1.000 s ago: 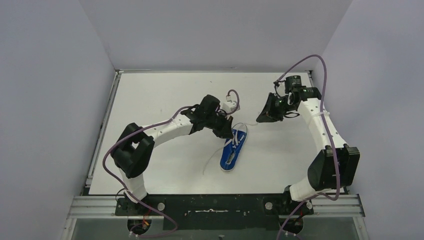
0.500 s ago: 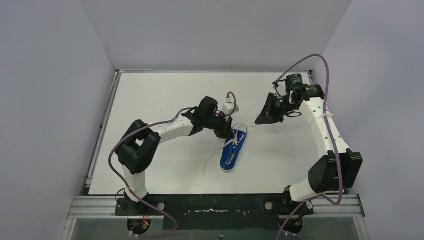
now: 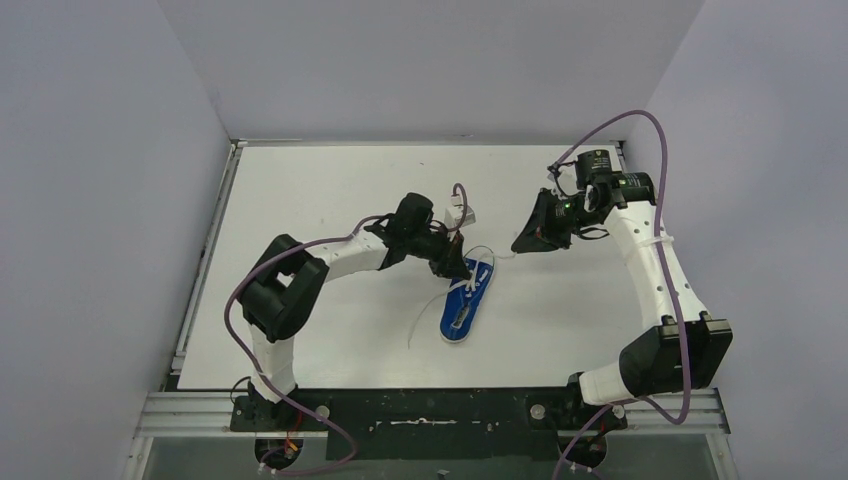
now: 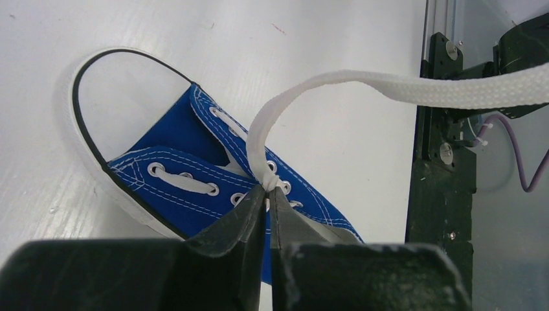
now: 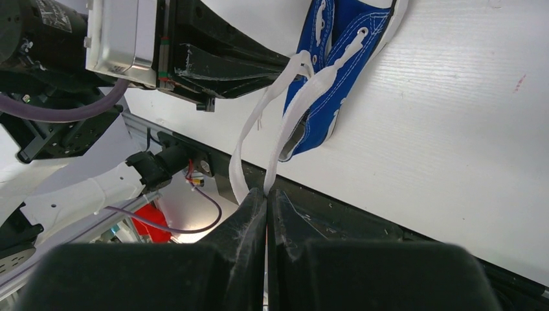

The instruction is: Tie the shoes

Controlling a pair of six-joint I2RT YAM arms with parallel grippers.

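The blue sneaker point(image 3: 465, 305) lies on the white table point(image 3: 330, 190), with its toe toward the back. My left gripper point(image 3: 458, 268) is shut on the white lace point(image 4: 257, 139) right at the shoe's eyelets point(image 4: 267, 192). The lace arcs up and away to the right. My right gripper point(image 3: 520, 243) is held off the shoe's toe end and is shut on a doubled strand of lace point(image 5: 267, 192) that runs in a slack curve back to the sneaker point(image 5: 336, 71). A loose lace end point(image 3: 424, 312) trails on the table to the left of the shoe.
Grey walls enclose the table on three sides. A black rail with the arm bases point(image 3: 430, 410) runs along the near edge. A metal strip point(image 3: 205, 260) borders the table's left side. The left gripper body point(image 5: 220, 61) shows in the right wrist view beside the shoe.
My left arm's elbow has swung in and its gripper has stayed at the shoe's eyelets. My right wrist has risen slightly, with the lace still held.
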